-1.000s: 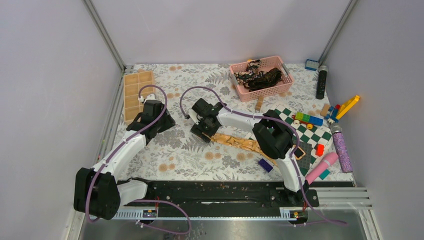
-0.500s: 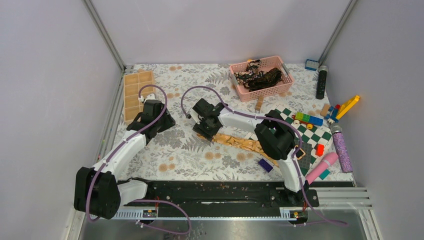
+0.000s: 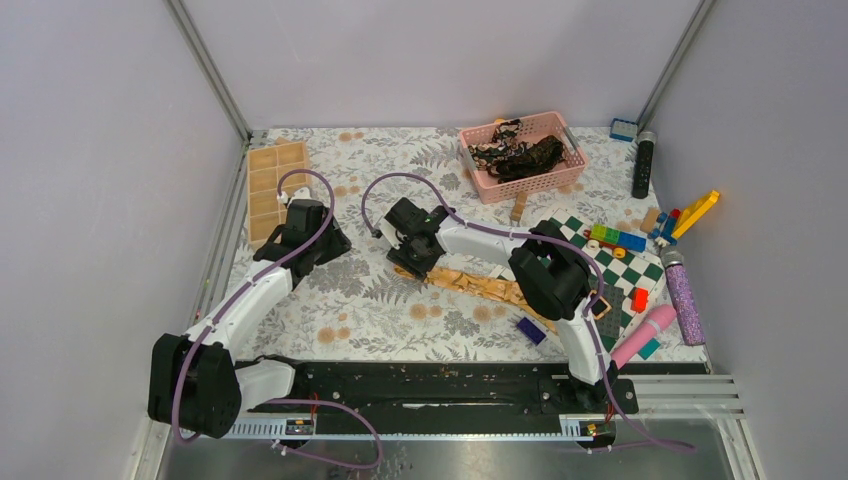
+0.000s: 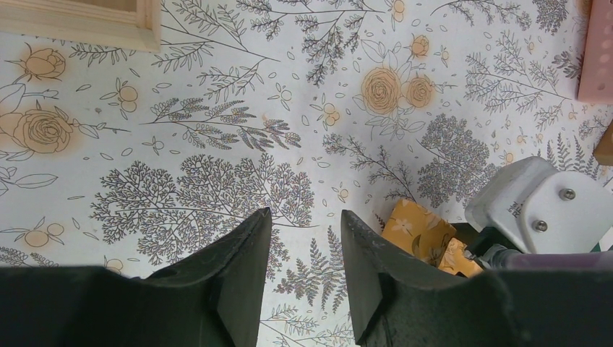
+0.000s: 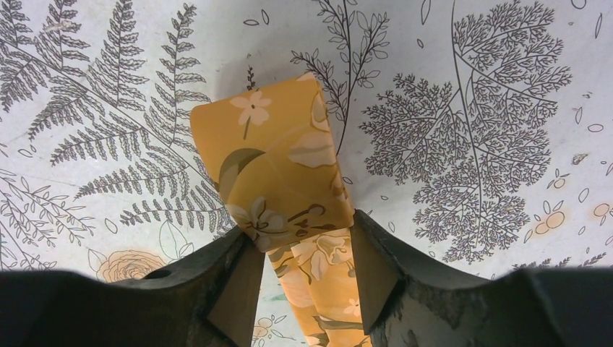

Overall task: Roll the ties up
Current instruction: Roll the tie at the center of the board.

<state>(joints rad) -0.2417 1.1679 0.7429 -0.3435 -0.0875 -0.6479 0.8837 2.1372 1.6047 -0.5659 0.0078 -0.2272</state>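
The golden-tan tie (image 3: 480, 285) lies flat on the flowered table (image 3: 350, 320) near its middle, running from 10 o'clock down towards 4 o'clock in the top view. Its 10 o'clock end is folded back on itself, and in the right wrist view this folded end (image 5: 271, 166) sits just ahead of the right gripper (image 5: 300, 228). The two dark fingers (image 5: 224, 282) stand one on each side of the strip, their inner faces against the fabric's edges. Whether they truly pinch it I cannot tell.

The dark ties (image 3: 520, 155) lie heaped in a pink basket (image 3: 530, 188) at 1 o'clock from the golden one, near the table's far edge.

At 9 o'clock from the folded end, close by, is the left gripper (image 3: 328, 245). In its own view its fingers (image 4: 238, 253) are spread with nothing between them, only bare table showing in the gap. The golden fold and the right arm's white wrist (image 4: 538, 206) appear at 4 o'clock.

A green-and-white checkered board (image 3: 625, 270) lies at 3 o'clock from the tie and a wooden compartment tray (image 3: 270, 185) at 10 o'clock.
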